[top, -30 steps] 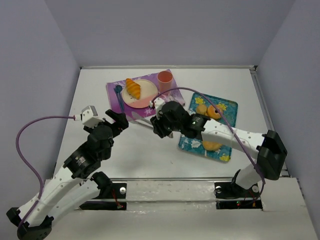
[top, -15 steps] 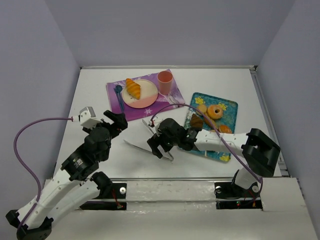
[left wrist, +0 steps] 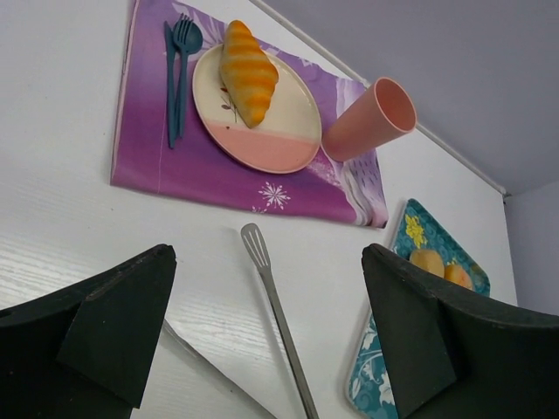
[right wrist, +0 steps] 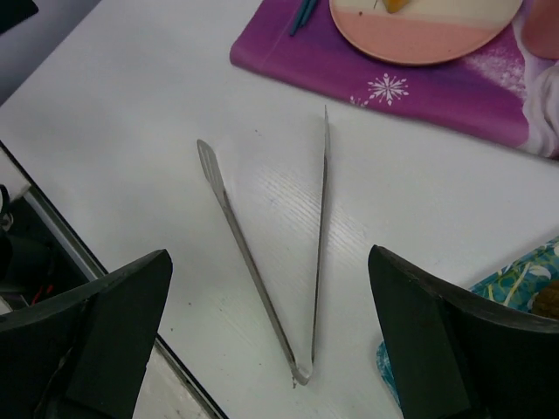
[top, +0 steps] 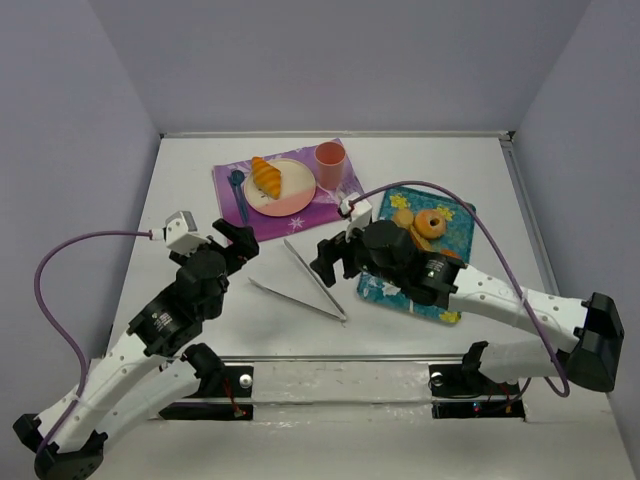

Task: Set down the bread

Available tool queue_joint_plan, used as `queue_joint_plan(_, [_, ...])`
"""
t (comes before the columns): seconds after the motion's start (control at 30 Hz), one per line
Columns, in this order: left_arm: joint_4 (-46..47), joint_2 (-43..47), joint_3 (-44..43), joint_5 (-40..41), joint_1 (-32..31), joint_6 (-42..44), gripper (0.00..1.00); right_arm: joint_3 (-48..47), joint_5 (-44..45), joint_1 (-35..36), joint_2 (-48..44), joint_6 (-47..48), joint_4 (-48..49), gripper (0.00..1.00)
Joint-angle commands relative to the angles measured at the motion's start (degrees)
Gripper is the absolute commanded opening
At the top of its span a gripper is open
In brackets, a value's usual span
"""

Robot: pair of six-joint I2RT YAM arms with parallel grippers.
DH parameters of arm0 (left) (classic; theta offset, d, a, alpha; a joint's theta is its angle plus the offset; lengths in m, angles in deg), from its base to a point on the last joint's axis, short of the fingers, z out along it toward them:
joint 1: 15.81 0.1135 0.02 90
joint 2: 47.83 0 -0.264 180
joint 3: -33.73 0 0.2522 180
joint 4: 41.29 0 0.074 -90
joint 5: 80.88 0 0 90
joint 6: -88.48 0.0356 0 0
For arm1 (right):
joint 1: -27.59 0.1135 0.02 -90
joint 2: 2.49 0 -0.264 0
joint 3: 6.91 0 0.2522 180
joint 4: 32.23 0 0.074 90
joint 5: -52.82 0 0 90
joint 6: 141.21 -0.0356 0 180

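Both left claw (top: 234, 238) and right claw (top: 335, 262) are spread wide, empty; the tongs (top: 305, 280) have been released onto the bench (top: 190, 190), bread (top: 265, 177) judged placed.

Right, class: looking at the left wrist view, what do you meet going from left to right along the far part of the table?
blue cutlery → croissant → pink cup → teal tray
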Motion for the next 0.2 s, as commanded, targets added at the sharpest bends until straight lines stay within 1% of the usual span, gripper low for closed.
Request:
queue_joint_plan(0.0, [2.9, -0.2, -0.7, 3.1, 0.1, -0.3, 0.99, -2.8, 3.4, 0.4, -1.2, -3.4, 2.7, 1.00])
queue_joint_plan(0.1, [3.8, -1.5, -0.8, 3.5, 0.2, 0.5, 0.99, -1.9, 3.9, 0.4, -1.9, -2.8, 3.3, 1.00])
queue_joint_plan(0.17, [4.3, -3.4, -0.8, 4.0, 0.2, 0.4, 0.99, -0.8, 5.9, 0.4, -2.6, -3.3, 3.4, 1.00])
